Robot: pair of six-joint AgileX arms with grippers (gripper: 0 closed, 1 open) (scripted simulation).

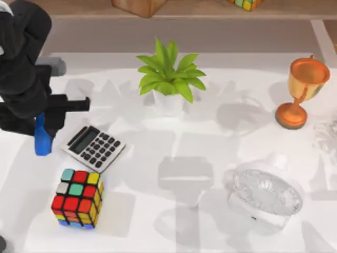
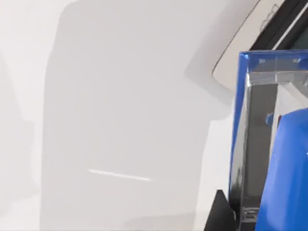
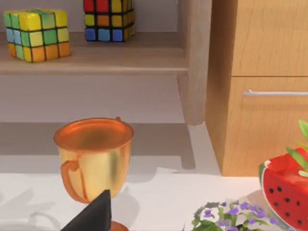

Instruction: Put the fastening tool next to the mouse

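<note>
Where the left arm reaches in over the far-left part of the desk (image 1: pixel 158 221), its left claw (image 1: pixel 47 129) sits at the bright blue fastening tool (image 1: pixel 42 138), which lies at the left edge, just left of the grey calculator (image 1: pixel 93 148). The claw's fingers have closed on the tool; the arm's dark body covers the tool's far end from above. In the left wrist view the fastening tool (image 2: pixel 284 178) appears very close, blue with a silvery inner face, with a corner of the calculator (image 2: pixel 240 45) beyond it. Nearer than the calculator stands a colourful cube (image 1: pixel 77 197). A potted green plant (image 1: pixel 168 79) stands at the far middle, and an orange-gold trophy cup (image 1: pixel 303 89) at the far right. A clear glassy object (image 1: pixel 266 197) rests at the near right. In the right wrist view the trophy cup (image 3: pixel 94 154) stands close ahead of the right claw (image 3: pixel 94 214), whose dark tip alone is visible, so its opening cannot be told.
</note>
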